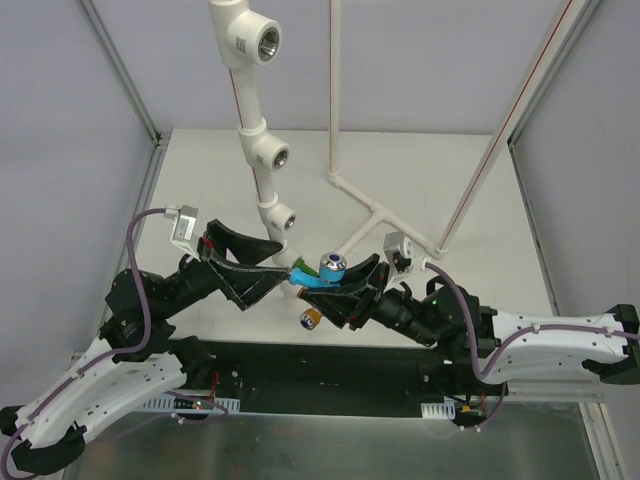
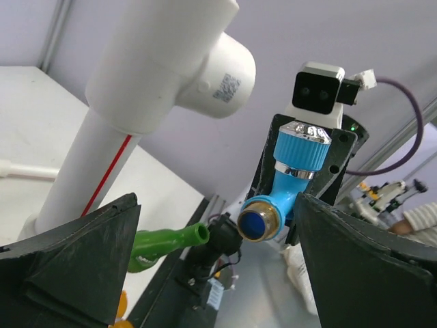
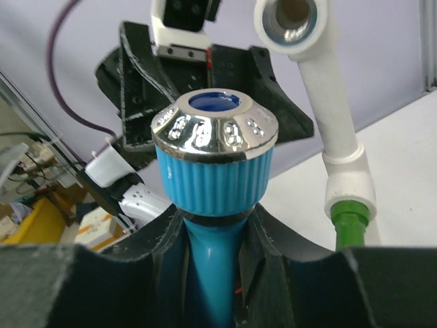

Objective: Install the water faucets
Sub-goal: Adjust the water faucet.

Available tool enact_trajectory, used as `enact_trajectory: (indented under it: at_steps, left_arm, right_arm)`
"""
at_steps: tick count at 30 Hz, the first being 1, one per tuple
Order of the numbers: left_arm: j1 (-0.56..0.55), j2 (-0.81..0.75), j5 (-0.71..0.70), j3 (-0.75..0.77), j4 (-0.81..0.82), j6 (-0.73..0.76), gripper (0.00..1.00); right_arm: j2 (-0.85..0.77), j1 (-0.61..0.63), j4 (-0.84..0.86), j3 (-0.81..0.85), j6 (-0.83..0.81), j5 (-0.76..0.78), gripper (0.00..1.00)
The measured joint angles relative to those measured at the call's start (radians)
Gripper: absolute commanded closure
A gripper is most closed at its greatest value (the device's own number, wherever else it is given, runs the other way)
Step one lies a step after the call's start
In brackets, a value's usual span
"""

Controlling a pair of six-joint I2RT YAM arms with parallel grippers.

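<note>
Top external view, and the right gripper [image 1: 345, 287] is clamped on the light blue faucet [image 1: 322, 273], holding it up over the near middle of the table [image 1: 450, 190]. The chrome-capped knob points upward. Left gripper [image 1: 278, 262] sits just beside it with its jaws spread wide and nothing between them. So the blue tap belongs to the right arm alone.

On the left wrist camera the faucet's brass threaded end [image 2: 256, 222] faces us, looking clean and ready. I'd judge this as the handover step, from the right gripper to the left. The next move calls for closing the left gripper on the blue faucet, then letting go with the right.

The green faucet [image 2: 167, 246] lies low near the bottom of the pipe. It may already be seated in a fitting, but the angle is too poor to be sure. The orange faucet [image 1: 312, 318] rests just below the blue one.

As for writing, there's only a square printed code patch on the tee [image 2: 229, 87], with no legible words.
</note>
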Motion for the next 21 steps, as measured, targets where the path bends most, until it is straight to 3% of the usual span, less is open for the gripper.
enact_trajectory:
  at_steps: [11, 21]
  left_arm:
    - [0.0, 0.08, -0.004, -0.046, 0.315, -0.196, 0.19]
    - [0.0, 0.157, 0.001, -0.051, 0.424, -0.288, 0.49]
  right_arm:
    - [0.011, 0.0, 0.192, -0.002, 0.034, 0.027, 1.0]
    - [0.058, -0.001, 0.247, -0.005, 0.03, 0.077, 1.0]
